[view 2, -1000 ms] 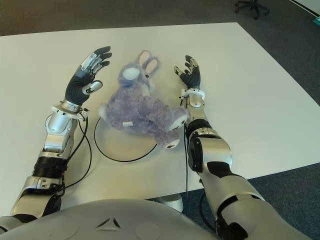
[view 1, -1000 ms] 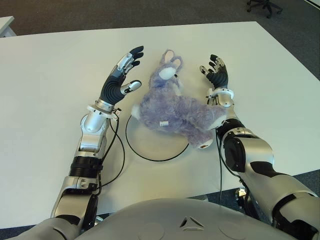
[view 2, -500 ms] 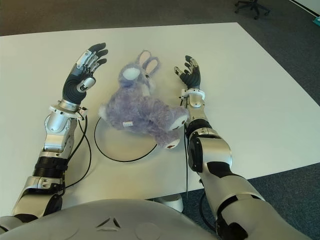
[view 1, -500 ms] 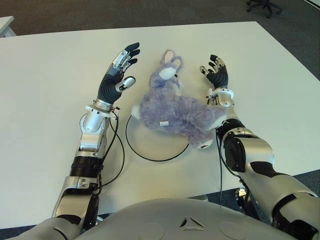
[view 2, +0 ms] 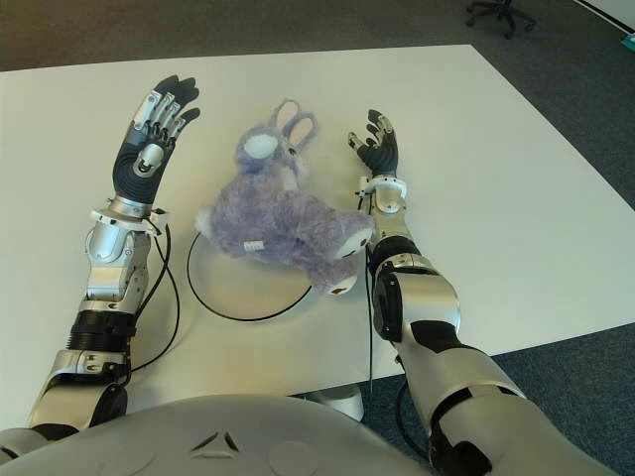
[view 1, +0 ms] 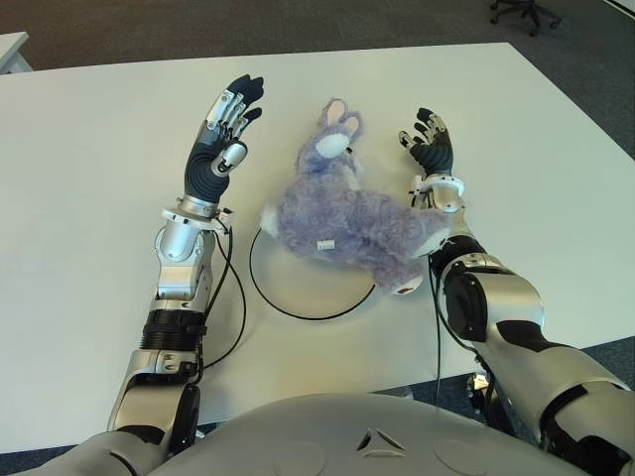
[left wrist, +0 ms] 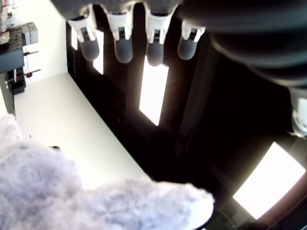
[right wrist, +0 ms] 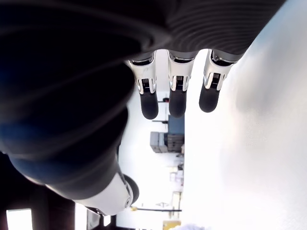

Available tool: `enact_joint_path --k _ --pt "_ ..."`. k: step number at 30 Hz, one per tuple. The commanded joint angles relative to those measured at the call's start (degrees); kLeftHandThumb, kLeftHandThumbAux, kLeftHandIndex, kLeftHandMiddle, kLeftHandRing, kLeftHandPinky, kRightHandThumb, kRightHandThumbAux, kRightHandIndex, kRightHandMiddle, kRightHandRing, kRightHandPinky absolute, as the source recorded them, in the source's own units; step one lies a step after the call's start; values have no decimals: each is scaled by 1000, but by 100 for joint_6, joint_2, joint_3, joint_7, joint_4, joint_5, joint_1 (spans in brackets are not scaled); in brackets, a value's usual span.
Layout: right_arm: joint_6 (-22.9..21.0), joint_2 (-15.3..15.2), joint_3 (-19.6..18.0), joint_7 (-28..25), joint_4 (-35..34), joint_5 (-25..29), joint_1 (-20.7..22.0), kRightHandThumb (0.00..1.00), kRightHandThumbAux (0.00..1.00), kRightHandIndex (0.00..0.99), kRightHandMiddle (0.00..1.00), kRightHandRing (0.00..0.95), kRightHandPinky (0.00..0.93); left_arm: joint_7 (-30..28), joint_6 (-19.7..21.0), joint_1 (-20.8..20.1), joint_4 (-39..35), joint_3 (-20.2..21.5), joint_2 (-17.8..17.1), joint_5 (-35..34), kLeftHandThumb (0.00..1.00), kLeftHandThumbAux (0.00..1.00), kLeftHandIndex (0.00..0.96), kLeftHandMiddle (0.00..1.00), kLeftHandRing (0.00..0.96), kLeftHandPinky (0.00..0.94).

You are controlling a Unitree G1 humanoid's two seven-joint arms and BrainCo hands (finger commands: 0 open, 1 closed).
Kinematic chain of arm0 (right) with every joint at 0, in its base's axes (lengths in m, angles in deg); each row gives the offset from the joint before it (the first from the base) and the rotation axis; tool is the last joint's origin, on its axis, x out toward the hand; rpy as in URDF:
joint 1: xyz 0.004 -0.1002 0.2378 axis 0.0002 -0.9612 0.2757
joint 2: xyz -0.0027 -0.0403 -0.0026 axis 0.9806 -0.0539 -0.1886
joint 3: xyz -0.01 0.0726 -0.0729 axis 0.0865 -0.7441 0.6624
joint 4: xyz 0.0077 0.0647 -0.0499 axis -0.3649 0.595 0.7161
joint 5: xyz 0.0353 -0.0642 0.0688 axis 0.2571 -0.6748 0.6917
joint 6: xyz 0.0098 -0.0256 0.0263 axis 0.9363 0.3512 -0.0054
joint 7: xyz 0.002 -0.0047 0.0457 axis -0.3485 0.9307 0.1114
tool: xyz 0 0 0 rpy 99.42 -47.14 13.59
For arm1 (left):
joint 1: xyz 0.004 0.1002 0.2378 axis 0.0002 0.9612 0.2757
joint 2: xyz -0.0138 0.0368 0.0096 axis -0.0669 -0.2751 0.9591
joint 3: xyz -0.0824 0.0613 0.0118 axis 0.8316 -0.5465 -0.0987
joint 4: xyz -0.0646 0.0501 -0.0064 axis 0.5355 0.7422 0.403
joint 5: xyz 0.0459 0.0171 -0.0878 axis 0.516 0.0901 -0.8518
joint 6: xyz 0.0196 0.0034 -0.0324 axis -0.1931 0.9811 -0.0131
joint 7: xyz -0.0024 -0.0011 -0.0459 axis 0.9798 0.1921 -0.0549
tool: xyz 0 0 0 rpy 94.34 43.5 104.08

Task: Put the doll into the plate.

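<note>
- The fluffy lilac plush rabbit doll [view 1: 342, 218] lies on its side between both arms, its long axis slanting from ears far-left to feet near-right.
- Its body overlaps the far rim of the flat white plate with a thin black edge [view 1: 288, 283] on the white table [view 1: 99, 198]; the feet hang off toward the right.
- The right robot hand [view 1: 429, 144] is nearer, just beside the doll, fingers spread, holding nothing.
- The left robot hand [view 1: 220, 134] is raised apart from the doll, fingers extended, empty.

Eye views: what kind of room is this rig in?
Probably an office or lab space: a large white table on dark grey carpet, with a wheeled office chair base at the far right.
</note>
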State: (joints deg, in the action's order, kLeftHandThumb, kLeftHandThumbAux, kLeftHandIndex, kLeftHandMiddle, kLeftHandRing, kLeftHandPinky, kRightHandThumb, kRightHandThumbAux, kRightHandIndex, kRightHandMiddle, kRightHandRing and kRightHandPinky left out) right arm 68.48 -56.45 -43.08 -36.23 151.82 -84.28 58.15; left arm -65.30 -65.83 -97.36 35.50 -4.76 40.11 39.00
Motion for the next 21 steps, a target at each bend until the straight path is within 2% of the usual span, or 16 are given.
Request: enact_joint_path --k 1,10,21 --pt "-172 151 -2 -6 274 14 -457 467 868 150 122 94 107 -86 71 -11 43 78 6 -155 45 372 0 105 85 35" --pt "-178 145 34 6 277 -26 -456 397 865 147 111 87 99 -58 114 -30 91 215 -89 -146 32 363 0 82 67 23" --pt "-199 158 8 -3 281 12 -452 429 867 150 119 89 107 254 498 -11 -26 425 -81 17 35 395 0 76 60 35"
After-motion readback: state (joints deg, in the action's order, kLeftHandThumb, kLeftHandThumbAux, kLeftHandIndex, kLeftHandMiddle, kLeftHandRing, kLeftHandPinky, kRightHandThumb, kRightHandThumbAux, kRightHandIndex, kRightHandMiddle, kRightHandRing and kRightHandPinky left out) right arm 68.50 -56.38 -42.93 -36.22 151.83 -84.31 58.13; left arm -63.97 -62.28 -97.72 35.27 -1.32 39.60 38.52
